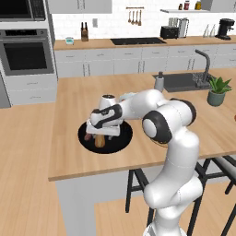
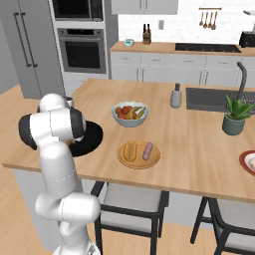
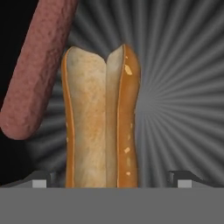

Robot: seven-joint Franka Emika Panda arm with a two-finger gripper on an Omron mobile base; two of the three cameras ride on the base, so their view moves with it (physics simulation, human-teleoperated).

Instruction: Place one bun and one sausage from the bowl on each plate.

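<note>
Gripper (image 1: pixel 100 136) low over black bowl (image 1: pixel 120 141), jaws spread wide, grasping nothing. Hand view: split bun (image 3: pixel 101 118) lies between finger tips (image 3: pixel 40 179), cut side up, on bowl's ribbed floor (image 3: pixel 183 96); sausage (image 3: pixel 37 70) just beside bun, angled away. Bowl sits near island counter (image 1: pixel 69 152) front edge. Tan plate (image 2: pixel 155 160) well apart from bowl along same counter, carrying bun (image 2: pixel 129 151) and sausage (image 2: pixel 147 151). Red-rimmed plate (image 2: pixel 245 162) farther still from bowl. White fruit bowl (image 2: pixel 129 115) beyond tan plate.
</note>
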